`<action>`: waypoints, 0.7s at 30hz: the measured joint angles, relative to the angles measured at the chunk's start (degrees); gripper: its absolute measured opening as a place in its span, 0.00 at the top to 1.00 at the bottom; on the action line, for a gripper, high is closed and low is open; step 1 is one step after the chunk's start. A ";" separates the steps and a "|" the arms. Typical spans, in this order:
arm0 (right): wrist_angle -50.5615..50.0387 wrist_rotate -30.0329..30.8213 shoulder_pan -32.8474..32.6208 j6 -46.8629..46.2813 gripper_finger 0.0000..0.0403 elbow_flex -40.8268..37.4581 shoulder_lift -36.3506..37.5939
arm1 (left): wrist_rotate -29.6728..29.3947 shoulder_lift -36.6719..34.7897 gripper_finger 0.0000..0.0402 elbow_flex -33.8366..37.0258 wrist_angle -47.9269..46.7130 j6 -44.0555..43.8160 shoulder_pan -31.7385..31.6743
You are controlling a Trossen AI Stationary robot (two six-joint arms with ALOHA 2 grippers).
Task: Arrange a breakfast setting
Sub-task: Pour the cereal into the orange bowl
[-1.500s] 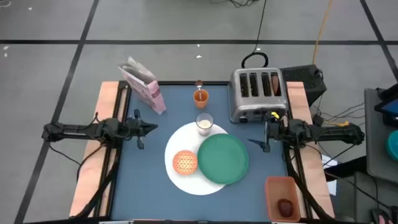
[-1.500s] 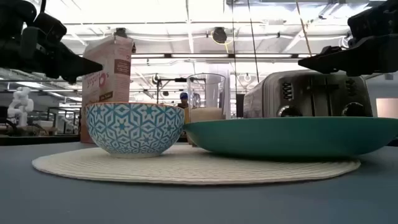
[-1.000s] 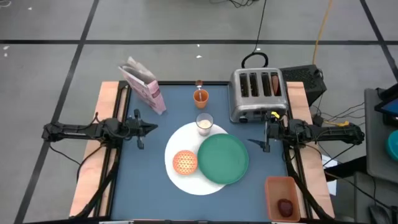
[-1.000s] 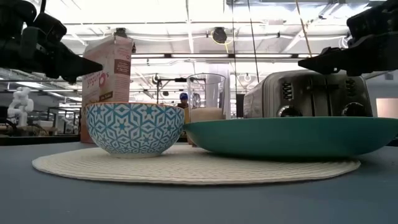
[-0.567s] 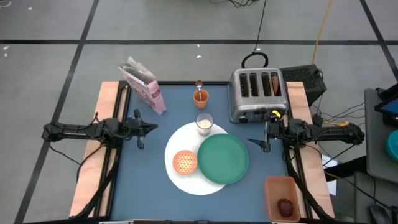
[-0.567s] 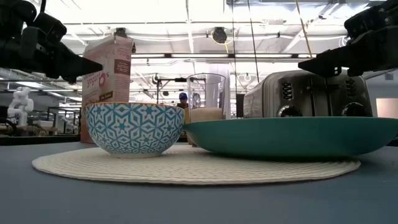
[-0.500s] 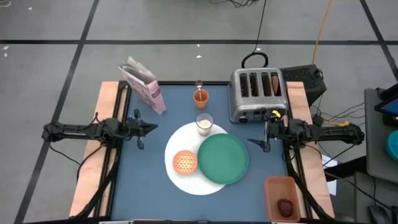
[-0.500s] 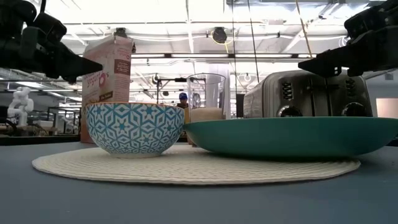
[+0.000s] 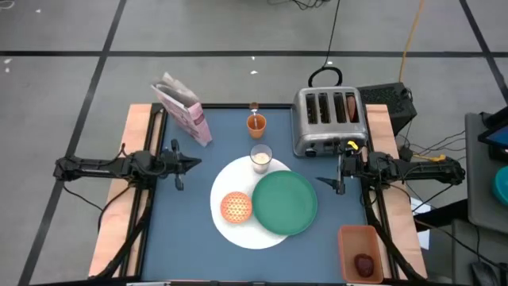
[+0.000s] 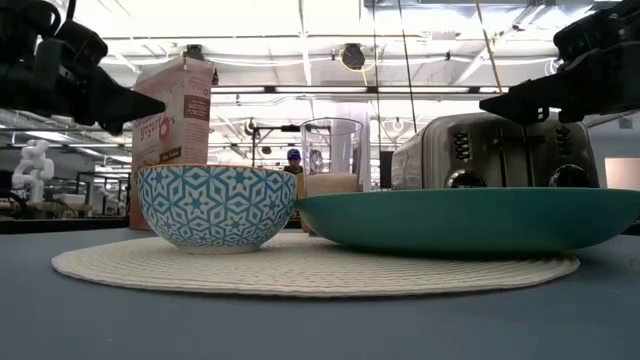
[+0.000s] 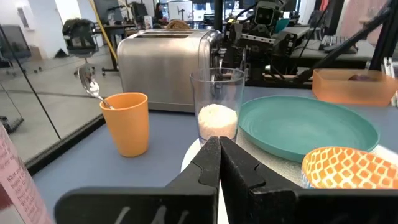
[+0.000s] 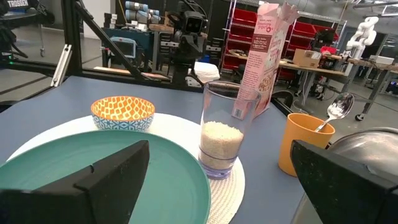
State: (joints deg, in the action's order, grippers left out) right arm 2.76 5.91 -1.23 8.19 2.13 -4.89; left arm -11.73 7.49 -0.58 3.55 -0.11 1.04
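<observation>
A large white round placemat (image 9: 238,226) lies mid-table. On it rest a green plate (image 9: 284,202) and a small bowl (image 9: 236,206), orange inside and blue-patterned outside. A glass of rice stands on the white placemat's far edge. An orange cup (image 9: 255,122) holding a spoon (image 11: 89,84) stands behind it. A brown bagel (image 11: 178,25) sticks out of a toaster slot. A dark red fruit (image 9: 363,263) lies in an orange tray. My left gripper (image 9: 197,164) is shut and empty, above the table left of the plate. My right gripper (image 9: 321,183) is open and empty, right of the green plate.
A silver four-slot toaster (image 9: 328,121) stands at the far right, close behind my right gripper. A pink cereal box (image 9: 184,111) stands at the far left. The orange tray (image 9: 359,253) sits at the near right corner. Bare blue table lies at the near left.
</observation>
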 joint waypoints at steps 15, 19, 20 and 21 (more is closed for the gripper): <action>0.00 0.00 0.00 0.00 0.05 -0.02 -0.02 | -0.44 0.00 0.99 0.00 0.05 -1.07 0.00; 0.00 0.00 0.00 0.00 0.05 -0.01 0.00 | -0.44 0.00 0.99 0.00 0.20 -5.38 0.00; 0.00 0.00 0.01 0.00 0.05 -0.01 0.00 | -0.43 0.00 0.99 0.00 0.20 -6.10 0.00; 0.00 0.00 0.01 -0.01 0.05 0.00 -0.01 | -0.44 0.00 0.99 0.00 0.20 -6.57 0.00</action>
State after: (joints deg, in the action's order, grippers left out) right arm 2.76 5.91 -1.23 8.18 2.13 -4.90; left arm -12.16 7.49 -0.58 3.75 -6.68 1.04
